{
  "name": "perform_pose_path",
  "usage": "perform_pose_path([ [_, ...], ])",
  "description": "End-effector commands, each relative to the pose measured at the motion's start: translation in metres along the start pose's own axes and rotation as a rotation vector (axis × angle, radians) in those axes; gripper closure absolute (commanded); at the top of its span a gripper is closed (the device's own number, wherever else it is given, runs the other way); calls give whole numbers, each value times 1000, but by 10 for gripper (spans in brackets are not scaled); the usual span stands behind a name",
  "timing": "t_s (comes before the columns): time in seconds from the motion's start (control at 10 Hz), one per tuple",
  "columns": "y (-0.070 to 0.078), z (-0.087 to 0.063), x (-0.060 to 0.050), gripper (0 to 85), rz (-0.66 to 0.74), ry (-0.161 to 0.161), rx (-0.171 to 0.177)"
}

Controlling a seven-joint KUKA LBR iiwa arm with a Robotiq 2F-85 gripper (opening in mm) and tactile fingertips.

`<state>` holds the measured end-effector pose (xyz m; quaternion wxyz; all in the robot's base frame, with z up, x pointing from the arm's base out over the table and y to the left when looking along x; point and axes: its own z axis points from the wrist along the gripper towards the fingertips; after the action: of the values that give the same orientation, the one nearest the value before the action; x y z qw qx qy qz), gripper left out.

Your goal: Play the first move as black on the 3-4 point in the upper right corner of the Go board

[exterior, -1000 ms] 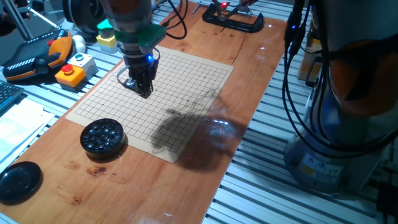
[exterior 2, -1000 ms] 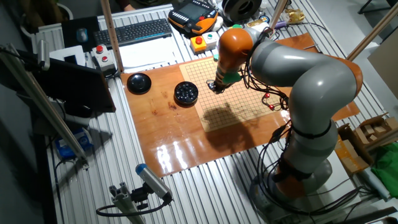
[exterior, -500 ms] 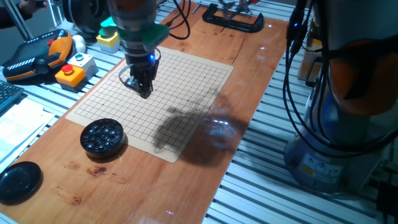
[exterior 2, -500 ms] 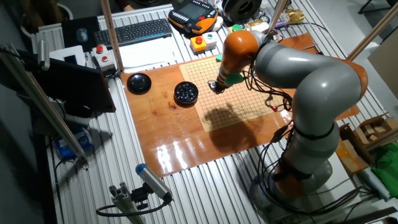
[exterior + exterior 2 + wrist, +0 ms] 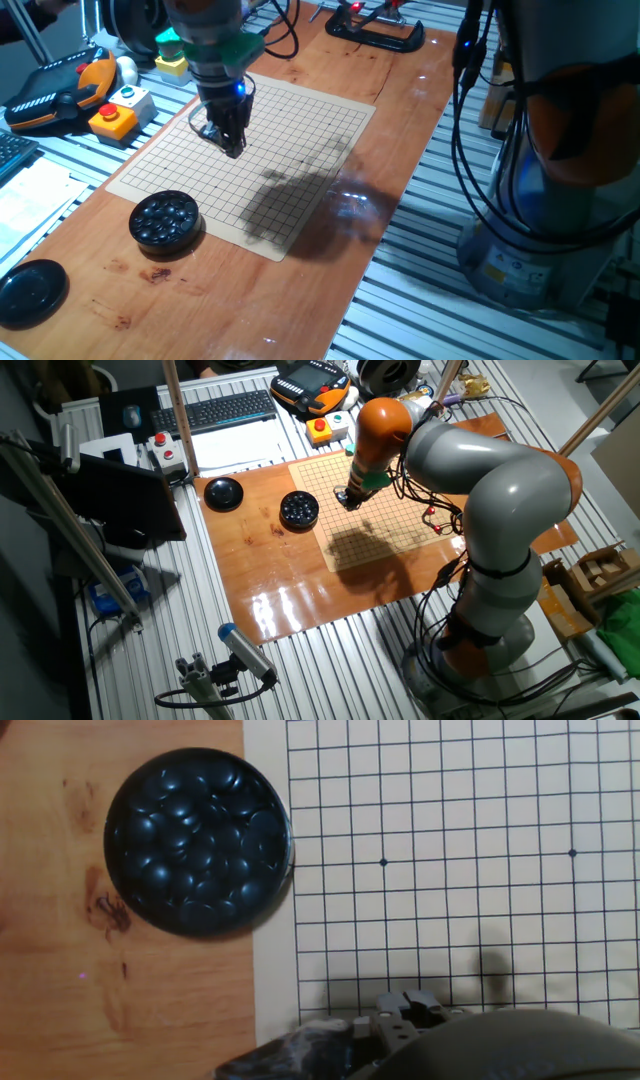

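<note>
Fingers of the dark two-finger gripper [image 5: 230,141] point straight down over the pale paper Go board printed with a thin black grid [image 5: 300,130], well above its crossings near the side where the stone bowl stands. Whether they are parted or pinched on a stone I cannot tell: both fixed views show only a dark tip, and the hand view catches just the gripper's lower housing at the bottom edge of the frame. No stone lies on the grid in any view. The glossy round black stones are heaped in the round black bowl [image 5: 165,218], which stands on the brown wooden worktop [image 5: 400,90] just off the middle of one board side; its black lid [image 5: 32,288] lies apart, further along the worktop. The coming move turns on how the fingers stand to the target crossing, third line from one edge and fourth from the other, and I cannot say from these views which corner counts as upper right. If a stone is held, I judge only a short shift and a gentle lowering remain.
</note>
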<state>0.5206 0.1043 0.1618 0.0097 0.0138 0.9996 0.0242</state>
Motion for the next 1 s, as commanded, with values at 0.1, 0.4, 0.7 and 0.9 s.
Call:
perform_pose_path([
  [0.1, 11, 2, -7, 843, 11, -23, -3],
  [0.4, 37, -1, -20, 843, 4, -37, 18],
  [0.7, 66, 4, -27, 843, 39, -44, 21],
  [0.9, 75, 8, -28, 843, 36, -38, 17],
])
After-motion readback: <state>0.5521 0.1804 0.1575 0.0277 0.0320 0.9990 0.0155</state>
